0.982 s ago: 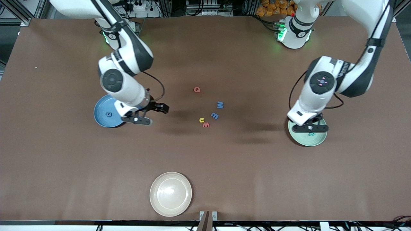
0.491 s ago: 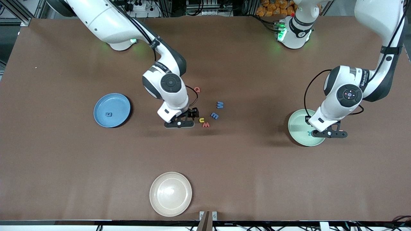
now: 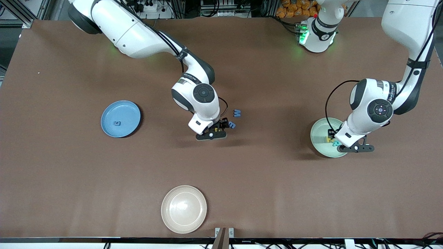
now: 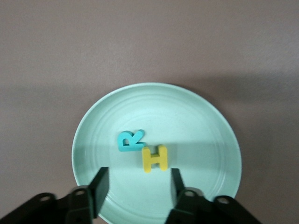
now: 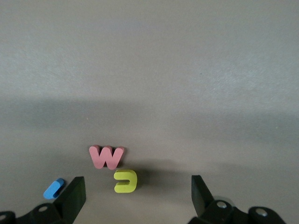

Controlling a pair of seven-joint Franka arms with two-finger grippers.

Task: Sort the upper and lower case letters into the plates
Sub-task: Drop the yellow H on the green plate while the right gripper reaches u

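My left gripper (image 4: 138,190) hangs open over the mint green plate (image 4: 205,116), nothing between its fingers. A teal R (image 4: 129,140) and a yellow H (image 4: 155,158) lie side by side in that plate. In the front view the left gripper (image 3: 333,138) is over the plate (image 3: 316,133). My right gripper (image 5: 136,195) stands open low over the table's middle, a yellow u (image 5: 125,180) below its fingers. A red W (image 5: 106,157) touches the u, and a blue letter (image 5: 53,188) lies beside one finger. The sky blue plate (image 3: 128,110) holds one blue letter (image 3: 118,122).
A blue M (image 3: 237,112) lies on the table beside the right gripper (image 3: 218,128), and another blue letter (image 3: 232,125) sits just nearer the camera. A cream plate (image 3: 183,209) stands near the table's front edge.
My right arm swung from the blue plate to the letters in the middle and came down to above the yellow u. My left gripper opened, and the yellow H now lies in the mint plate.
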